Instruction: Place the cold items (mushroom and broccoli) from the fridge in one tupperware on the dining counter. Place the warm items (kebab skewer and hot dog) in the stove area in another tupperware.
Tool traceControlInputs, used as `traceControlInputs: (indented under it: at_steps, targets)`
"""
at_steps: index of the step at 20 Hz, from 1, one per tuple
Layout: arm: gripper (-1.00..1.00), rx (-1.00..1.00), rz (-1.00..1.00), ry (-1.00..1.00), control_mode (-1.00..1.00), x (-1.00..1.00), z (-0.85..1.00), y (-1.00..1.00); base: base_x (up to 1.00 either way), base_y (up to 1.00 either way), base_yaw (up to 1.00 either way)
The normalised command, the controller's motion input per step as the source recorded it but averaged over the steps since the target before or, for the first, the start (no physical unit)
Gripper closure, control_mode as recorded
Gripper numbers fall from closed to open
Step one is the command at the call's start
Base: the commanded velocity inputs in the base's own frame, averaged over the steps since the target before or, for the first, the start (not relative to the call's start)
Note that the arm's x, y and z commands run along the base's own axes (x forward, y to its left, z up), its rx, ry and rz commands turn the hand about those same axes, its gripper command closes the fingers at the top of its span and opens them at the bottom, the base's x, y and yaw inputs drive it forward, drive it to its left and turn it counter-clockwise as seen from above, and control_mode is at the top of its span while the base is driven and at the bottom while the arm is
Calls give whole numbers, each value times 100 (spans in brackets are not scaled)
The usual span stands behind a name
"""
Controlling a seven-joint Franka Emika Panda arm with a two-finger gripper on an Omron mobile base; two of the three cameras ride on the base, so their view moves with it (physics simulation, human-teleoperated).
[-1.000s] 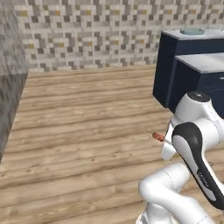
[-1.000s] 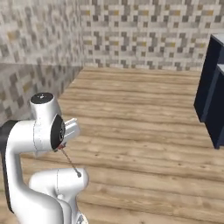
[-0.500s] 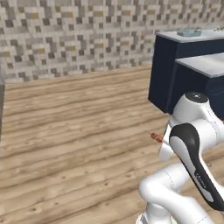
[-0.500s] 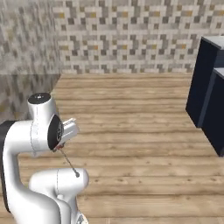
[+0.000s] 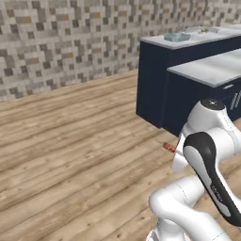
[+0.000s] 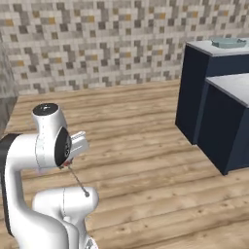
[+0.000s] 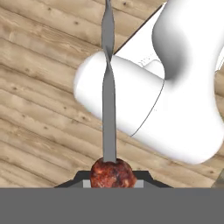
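Wide open wood floor (image 5: 70, 141) ahead and off to the left, nothing on it. Only real obstacles are the dark navy bench (image 5: 155, 80) blocks on the right and the mosaic tile wall (image 6: 97, 44) at the back.

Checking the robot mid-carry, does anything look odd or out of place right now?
Nothing spilled or damaged. The one odd sight is the kebab skewer: the gripper is shut on its meat end, so the thin metal rod sticks out over the wood floor, pointing down beside the arm in the right base view.
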Motion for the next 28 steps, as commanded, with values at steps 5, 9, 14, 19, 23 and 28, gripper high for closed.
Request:
traceControlInputs:
  at_steps: [5, 9, 14, 19, 23, 28]
  targets:
    - [100, 0, 0, 0, 100, 0, 0, 0, 100, 100, -30]
    - [100, 0, 0, 0, 100, 0, 0, 0, 100, 98, -32]
    - [100, 0, 0, 0, 100, 0, 0, 0, 100, 98, -39]
    - [100, 0, 0, 0, 100, 0, 0, 0, 100, 91, -46]
    - [100, 0, 0, 0, 100, 0, 0, 0, 97, 99, -53]
    - [100, 0, 0, 0, 100, 0, 0, 0, 91, 100, -51]
